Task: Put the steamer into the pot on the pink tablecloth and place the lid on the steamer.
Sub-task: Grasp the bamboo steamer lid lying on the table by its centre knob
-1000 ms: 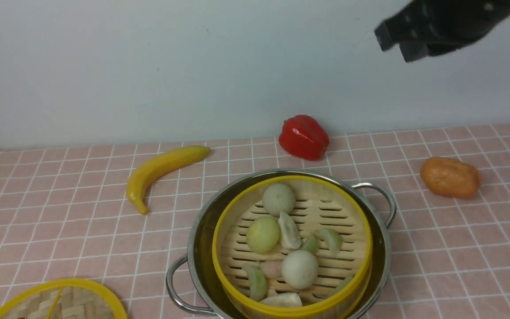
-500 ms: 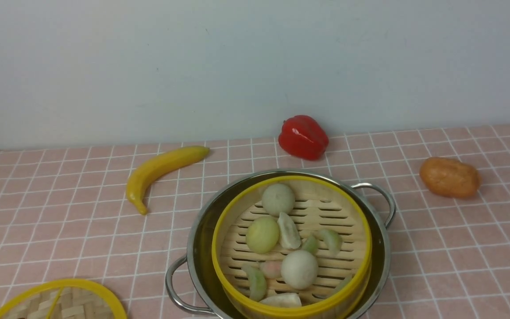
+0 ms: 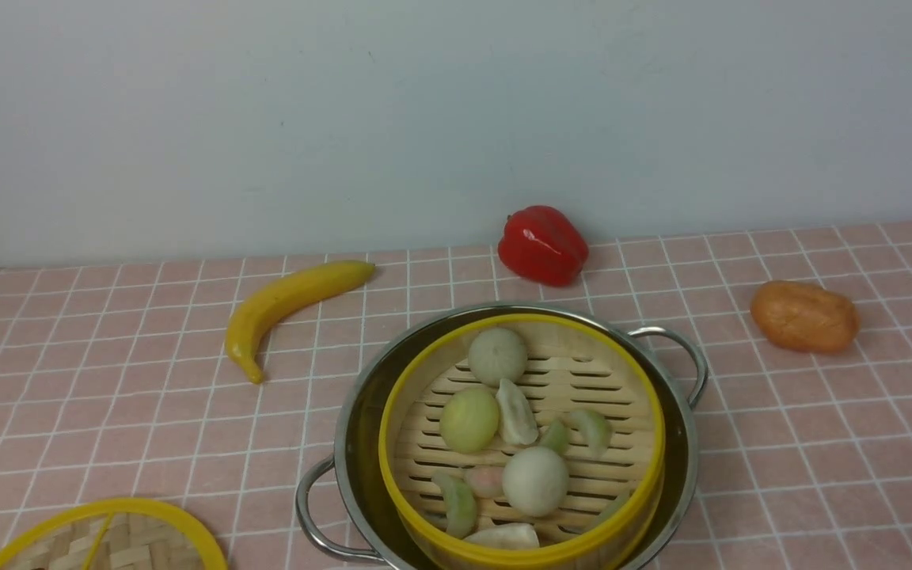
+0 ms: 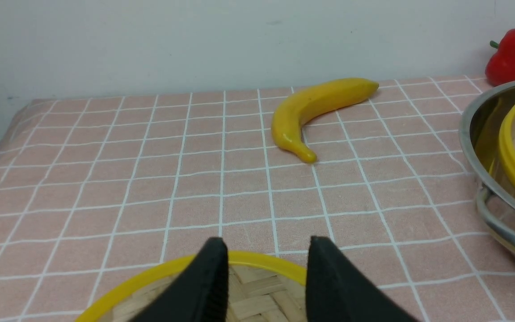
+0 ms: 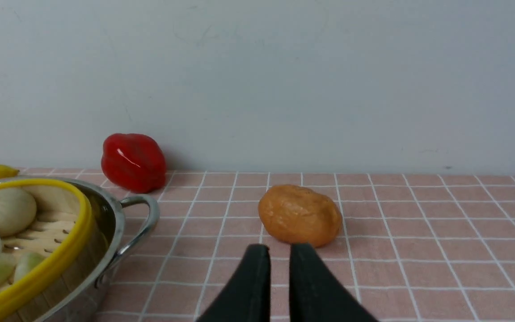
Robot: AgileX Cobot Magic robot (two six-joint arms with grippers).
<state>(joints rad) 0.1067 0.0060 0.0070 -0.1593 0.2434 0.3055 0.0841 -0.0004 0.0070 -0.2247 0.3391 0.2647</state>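
The steamer (image 3: 614, 467), with buns and dumplings on its slats, sits inside the shiny pot (image 3: 361, 443) on the pink tablecloth (image 3: 108, 396). The lid (image 3: 108, 542) lies flat on the cloth at the front left, cut off by the frame edge. Neither gripper shows in the front view. In the left wrist view my left gripper (image 4: 267, 241) is open and empty, its fingertips over the far rim of the lid (image 4: 257, 293); the pot (image 4: 467, 134) and steamer rim (image 4: 508, 152) are beside it. My right gripper (image 5: 280, 248) is part open and empty, low beside the pot (image 5: 110, 219) and steamer (image 5: 76, 228).
A yellow banana (image 3: 290, 305) lies behind and left of the pot. A red bell pepper (image 3: 543, 245) stands by the back wall. An orange lumpy fruit (image 3: 804, 317) lies at the right, just ahead of my right gripper in the right wrist view (image 5: 300, 214).
The right arm, high at the upper right one second ago, has left the front view. The steamer, pot and lid have not moved.
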